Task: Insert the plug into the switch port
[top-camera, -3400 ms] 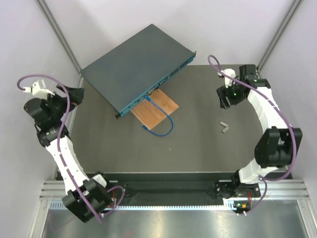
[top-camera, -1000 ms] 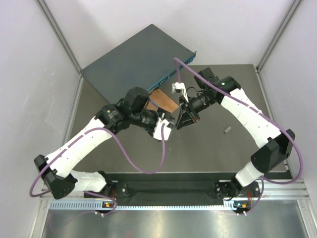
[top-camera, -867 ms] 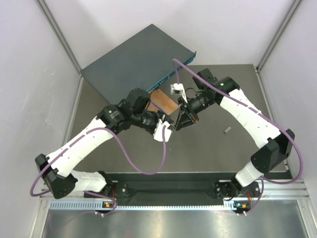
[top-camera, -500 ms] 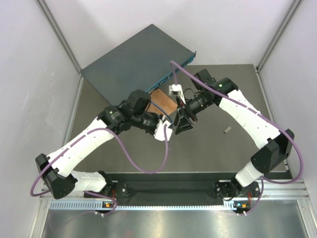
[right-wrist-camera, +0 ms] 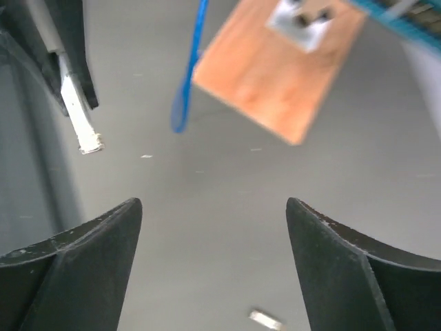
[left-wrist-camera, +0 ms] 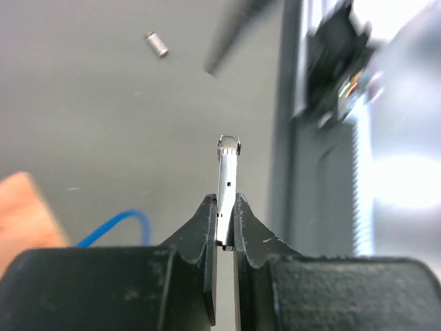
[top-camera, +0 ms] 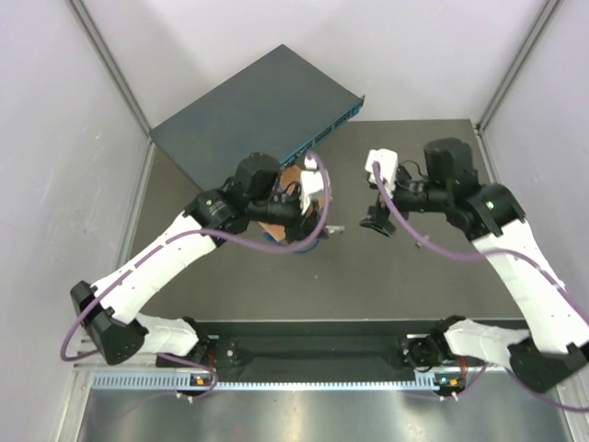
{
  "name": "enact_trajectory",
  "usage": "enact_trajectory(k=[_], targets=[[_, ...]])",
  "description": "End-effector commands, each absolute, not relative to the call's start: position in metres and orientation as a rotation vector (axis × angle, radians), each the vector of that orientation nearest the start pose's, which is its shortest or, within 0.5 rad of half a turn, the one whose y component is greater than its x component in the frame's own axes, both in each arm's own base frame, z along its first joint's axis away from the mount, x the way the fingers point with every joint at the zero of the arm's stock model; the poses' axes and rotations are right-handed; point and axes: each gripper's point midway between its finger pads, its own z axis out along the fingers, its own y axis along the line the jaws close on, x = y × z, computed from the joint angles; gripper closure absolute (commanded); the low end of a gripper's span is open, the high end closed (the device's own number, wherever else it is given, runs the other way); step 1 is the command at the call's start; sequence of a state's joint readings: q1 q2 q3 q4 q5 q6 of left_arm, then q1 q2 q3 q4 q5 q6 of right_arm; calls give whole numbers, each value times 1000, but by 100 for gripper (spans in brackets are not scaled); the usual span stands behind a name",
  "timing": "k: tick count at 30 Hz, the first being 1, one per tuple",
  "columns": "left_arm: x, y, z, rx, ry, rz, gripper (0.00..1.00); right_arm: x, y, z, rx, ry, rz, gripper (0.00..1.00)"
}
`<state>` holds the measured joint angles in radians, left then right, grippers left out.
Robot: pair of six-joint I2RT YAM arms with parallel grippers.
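The plug (left-wrist-camera: 228, 181) is a thin silver-white piece, and my left gripper (left-wrist-camera: 226, 200) is shut on its lower end. From above, the left gripper (top-camera: 322, 229) holds the plug (top-camera: 335, 229) over the mat, in front of the switch (top-camera: 253, 115). The switch is a dark blue-teal box at the back left, with its lighter port face (top-camera: 322, 136) turned toward the mat. My right gripper (top-camera: 375, 221) hangs open and empty just right of the plug. In the right wrist view, the right gripper (right-wrist-camera: 213, 207) has its jaws wide apart, and the plug (right-wrist-camera: 81, 124) is at the upper left.
A brown wooden board (right-wrist-camera: 275, 69) with a metal socket lies before the switch (right-wrist-camera: 393, 8), partly under my left arm. A blue cable (right-wrist-camera: 189, 76) loops from it onto the mat (top-camera: 239, 285). A small metal piece (left-wrist-camera: 157, 45) lies loose on the mat.
Both grippers met at the middle of the mat. The left one shut on the plug. The right one opened, let go of it and drew back to the right.
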<state>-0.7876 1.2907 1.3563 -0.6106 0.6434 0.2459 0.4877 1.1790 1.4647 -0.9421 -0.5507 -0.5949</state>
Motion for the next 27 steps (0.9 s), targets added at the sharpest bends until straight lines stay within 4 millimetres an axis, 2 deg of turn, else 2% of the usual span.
enact_trajectory(k=[1, 3, 5, 7, 8, 9, 15, 19, 22, 25, 27], targets=[[188, -342, 342, 1053, 1812, -1296, 100, 249, 193, 345, -1344, 1443, 310, 12], [193, -336, 356, 888, 1876, -1456, 100, 240, 188, 360, -1334, 1350, 270, 0], [198, -337, 361, 813, 1876, -1557, 100, 231, 191, 359, -1396, 1277, 252, 1], [199, -338, 361, 727, 1936, -1634, 100, 223, 201, 359, -1450, 1223, 261, 8], [197, -338, 363, 696, 1951, -1662, 100, 221, 205, 359, -1466, 1207, 268, 16], [196, -339, 364, 687, 1953, -1679, 100, 218, 209, 359, -1486, 1186, 277, 19], [185, -339, 351, 706, 1986, -1748, 100, 207, 238, 362, -1569, 1077, 314, 31], [180, -337, 350, 728, 1981, -1764, 100, 199, 256, 354, -1654, 1034, 326, 39], [180, -337, 348, 722, 1990, -1757, 100, 195, 263, 348, -1695, 1014, 318, 45], [179, -336, 346, 723, 1995, -1757, 100, 195, 266, 344, -1715, 1009, 301, 56], [178, -336, 345, 725, 1998, -1759, 100, 196, 266, 341, -1723, 1011, 286, 59]])
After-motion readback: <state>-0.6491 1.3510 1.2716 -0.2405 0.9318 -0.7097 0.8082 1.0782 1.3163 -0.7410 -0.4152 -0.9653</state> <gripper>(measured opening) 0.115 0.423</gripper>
